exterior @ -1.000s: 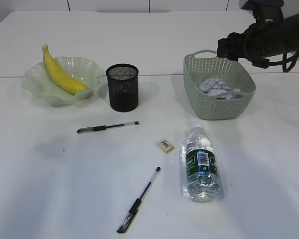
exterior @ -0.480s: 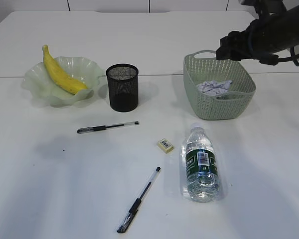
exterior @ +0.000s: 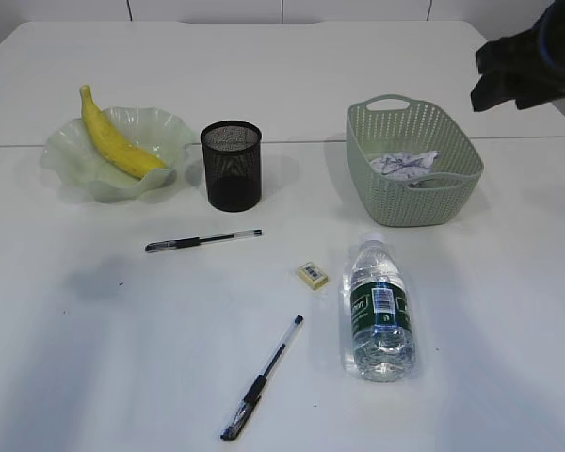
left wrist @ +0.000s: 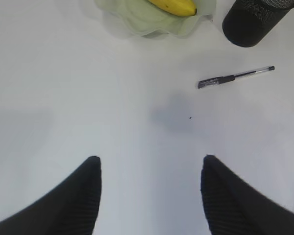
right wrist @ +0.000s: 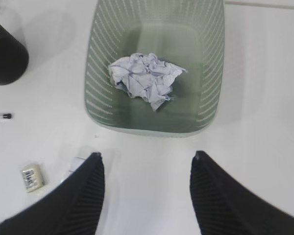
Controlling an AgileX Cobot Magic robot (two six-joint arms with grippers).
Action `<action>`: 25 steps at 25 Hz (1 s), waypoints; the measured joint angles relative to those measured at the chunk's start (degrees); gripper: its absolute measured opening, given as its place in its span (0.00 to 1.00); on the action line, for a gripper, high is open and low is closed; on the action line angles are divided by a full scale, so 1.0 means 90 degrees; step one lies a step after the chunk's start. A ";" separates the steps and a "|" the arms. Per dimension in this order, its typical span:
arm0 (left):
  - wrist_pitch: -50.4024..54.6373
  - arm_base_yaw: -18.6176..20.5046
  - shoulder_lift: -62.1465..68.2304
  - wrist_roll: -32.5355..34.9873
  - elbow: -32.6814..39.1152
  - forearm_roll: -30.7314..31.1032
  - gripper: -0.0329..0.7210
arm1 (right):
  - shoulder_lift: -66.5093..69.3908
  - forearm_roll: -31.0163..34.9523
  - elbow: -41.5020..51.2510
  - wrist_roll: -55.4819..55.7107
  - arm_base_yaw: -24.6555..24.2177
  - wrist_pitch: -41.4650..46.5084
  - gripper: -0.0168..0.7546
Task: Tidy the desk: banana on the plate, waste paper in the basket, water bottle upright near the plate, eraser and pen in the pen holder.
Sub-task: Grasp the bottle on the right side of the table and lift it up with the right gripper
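Waste paper [exterior: 405, 164] in basket [exterior: 452, 199]

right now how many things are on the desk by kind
pens: 2
banana: 1
plate: 1
pen holder: 1
basket: 1
waste paper: 1
eraser: 1
bottle: 1
total: 9
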 joint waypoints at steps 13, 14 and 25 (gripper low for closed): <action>0.0101 0.0000 0.0000 0.0000 0.0000 -0.0141 0.65 | -0.0996 0.0092 -0.0014 0.0274 0.0000 0.2192 0.56; 0.0101 0.0000 0.0000 0.0000 0.0000 -0.0165 0.65 | -0.0996 0.0142 -0.0014 0.0278 0.0000 0.2325 0.56; 0.0101 0.0000 0.0000 0.0000 0.0000 -0.0325 0.65 | -0.1001 0.0225 -0.0014 0.0971 0.1114 0.2546 0.56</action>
